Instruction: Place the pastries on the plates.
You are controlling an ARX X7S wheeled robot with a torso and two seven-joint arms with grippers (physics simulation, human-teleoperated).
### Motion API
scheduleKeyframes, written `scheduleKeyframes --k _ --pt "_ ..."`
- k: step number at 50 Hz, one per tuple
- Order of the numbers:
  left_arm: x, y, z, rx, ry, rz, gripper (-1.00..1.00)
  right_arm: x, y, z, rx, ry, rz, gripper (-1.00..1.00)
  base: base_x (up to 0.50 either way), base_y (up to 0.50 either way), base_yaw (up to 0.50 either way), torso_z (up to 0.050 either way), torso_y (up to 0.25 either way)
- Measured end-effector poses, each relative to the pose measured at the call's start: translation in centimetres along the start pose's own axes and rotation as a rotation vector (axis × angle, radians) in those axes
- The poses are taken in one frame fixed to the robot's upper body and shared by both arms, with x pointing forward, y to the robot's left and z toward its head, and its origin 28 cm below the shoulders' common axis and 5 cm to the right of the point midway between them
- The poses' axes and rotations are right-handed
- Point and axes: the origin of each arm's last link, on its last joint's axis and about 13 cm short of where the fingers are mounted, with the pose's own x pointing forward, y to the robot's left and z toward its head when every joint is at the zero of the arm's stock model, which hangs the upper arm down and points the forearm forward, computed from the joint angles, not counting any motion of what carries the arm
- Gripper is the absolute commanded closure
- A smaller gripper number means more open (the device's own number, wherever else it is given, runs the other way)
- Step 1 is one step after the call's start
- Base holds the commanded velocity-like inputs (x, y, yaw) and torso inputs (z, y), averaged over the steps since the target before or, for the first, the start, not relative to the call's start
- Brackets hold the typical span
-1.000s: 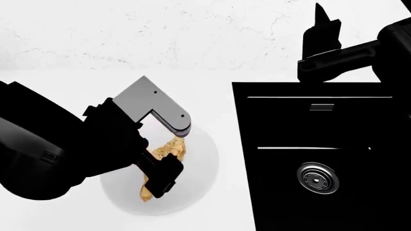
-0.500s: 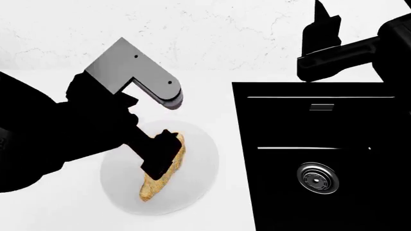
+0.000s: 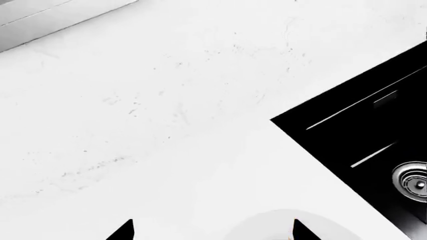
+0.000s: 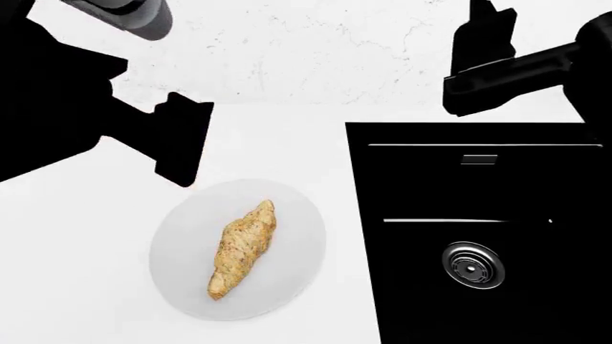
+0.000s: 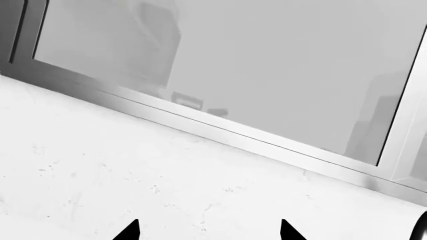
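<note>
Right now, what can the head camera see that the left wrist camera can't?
Only the head view shows the whole long tan speckled croissant lying on the plain pale round plate, plus the right gripper raised above the black sink. Only the left wrist view shows its own open left gripper fingertips. Both show the plate, sink, round metal drain and white counter.

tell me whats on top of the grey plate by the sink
One croissant lies on the plain grey plate, slantwise, nothing else on it. The plate surface under the croissant is covered, so that part cannot be seen.
</note>
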Motion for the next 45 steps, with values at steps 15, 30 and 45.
scheduleKeyframes --k 15,30,45 --pt "-2.3 0.5 0.6 0.016 -0.058 0.110 -1.00 -1.0 -0.3 0.8 0.039 -0.113 -0.039 -1.00 0.00 0.00 0.00 0.000 0.000" --pt "-4.0 0.4 1.2 0.048 -0.137 0.163 -1.00 -1.9 -0.6 1.4 0.061 -0.202 -0.050 -1.00 0.00 0.00 0.00 0.000 0.000" --pt "-5.1 0.3 1.5 0.084 -0.213 0.185 -1.00 -2.6 -0.6 1.9 0.059 -0.271 -0.041 -1.00 0.00 0.00 0.00 0.000 0.000"
